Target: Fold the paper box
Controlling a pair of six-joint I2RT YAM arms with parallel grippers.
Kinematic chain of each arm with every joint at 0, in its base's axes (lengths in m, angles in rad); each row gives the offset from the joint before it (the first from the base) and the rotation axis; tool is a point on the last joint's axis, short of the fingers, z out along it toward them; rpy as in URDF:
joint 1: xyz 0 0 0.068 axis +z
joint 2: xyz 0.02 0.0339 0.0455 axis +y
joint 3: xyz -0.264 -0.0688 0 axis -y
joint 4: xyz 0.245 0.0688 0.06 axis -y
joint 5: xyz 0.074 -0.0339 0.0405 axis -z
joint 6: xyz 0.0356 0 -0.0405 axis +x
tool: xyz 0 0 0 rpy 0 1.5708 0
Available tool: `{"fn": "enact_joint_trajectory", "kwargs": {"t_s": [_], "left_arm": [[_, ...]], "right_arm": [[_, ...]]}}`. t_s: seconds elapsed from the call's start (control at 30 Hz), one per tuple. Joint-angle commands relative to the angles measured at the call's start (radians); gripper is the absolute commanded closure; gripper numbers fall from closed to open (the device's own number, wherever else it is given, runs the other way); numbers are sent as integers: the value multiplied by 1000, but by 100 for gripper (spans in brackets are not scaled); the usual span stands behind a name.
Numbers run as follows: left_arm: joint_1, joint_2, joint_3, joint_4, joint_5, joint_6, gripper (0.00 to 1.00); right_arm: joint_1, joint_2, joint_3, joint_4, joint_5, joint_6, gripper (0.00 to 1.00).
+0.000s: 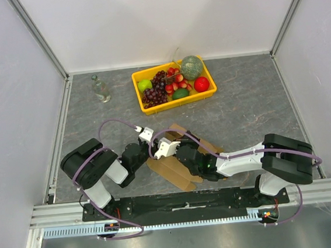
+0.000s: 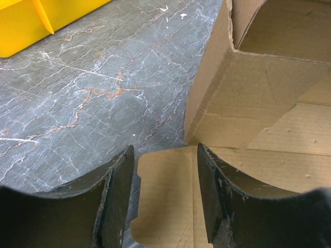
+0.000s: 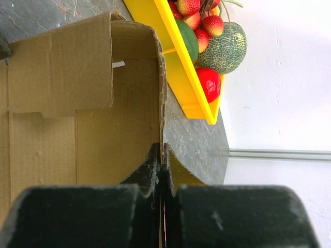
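- The paper box (image 1: 184, 164) is found on the grey marbled table (image 1: 251, 104), near the front edge and between the two arms, partly covered by them in the top view.
- It is seen half formed: some panels lie flat on the table, while at least one wall (image 2: 217, 93) is stood upright.
- The left gripper (image 2: 165, 150) is held with its jaws parted to a moderate gap. Nothing is clamped between them.
- A flat flap (image 2: 165, 201) of the box is seen below and between the left fingers (image 2: 116, 201), just short of the upright wall. Whether the flap is touched cannot be told.
- The right gripper (image 3: 161, 155) is shown with its jaws pressed together. The thin top edge of an upright wall (image 3: 161, 98) runs straight into the seam between them, so the wall appears to be pinched.
- A folded-over flap (image 3: 62, 67) is seen on the inner side of that wall.
- A yellow tray (image 1: 175, 103) is set farther back on the table, well apart from the box.
- A melon (image 1: 191, 67), a red fruit (image 1: 201, 84), dark grapes (image 1: 156, 89), strawberries (image 1: 176, 83) and a green fruit (image 1: 145, 85) are held in the tray.
- A clear bottle (image 1: 100, 88) is stood upright to the left of the tray.
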Motion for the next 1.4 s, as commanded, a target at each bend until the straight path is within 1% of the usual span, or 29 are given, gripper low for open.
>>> {"fn": "enact_joint_trajectory", "kwargs": {"t_s": [0.0, 0.3, 0.6, 0.7, 0.8, 0.93, 1.07, 1.13, 1.23, 1.33, 1.37], "left_arm": [[3, -41, -13, 305, 6, -32, 41], [6, -47, -27, 315, 20, -42, 40], [9, -30, -22, 331, 20, -39, 39], [11, -53, -39, 338, 20, -45, 39], [20, -102, -88, 359, 20, -58, 39], [43, -193, -166, 361, -5, -90, 41], [73, -219, -188, 359, -54, -131, 43], [106, -211, -163, 341, -51, -156, 43], [165, -176, -81, 270, -3, -203, 43], [228, -93, -3, 284, 94, -252, 43], [248, -61, 24, 295, 151, -271, 43]], "right_arm": [[-3, 18, -7, 11, 23, -5, 100], [29, 95, -5, 77, 118, -97, 100], [33, 81, -15, 93, 110, -77, 100], [33, 76, -18, 94, 108, -77, 100], [33, 73, -18, 93, 108, -73, 100], [33, 70, -21, 94, 104, -59, 100], [33, 58, -25, 93, 92, -45, 100], [33, 53, -25, 93, 90, -42, 100], [33, 52, -24, 93, 90, -40, 100], [33, 47, -25, 91, 82, -34, 100], [33, 44, -25, 88, 78, -31, 100]]}}
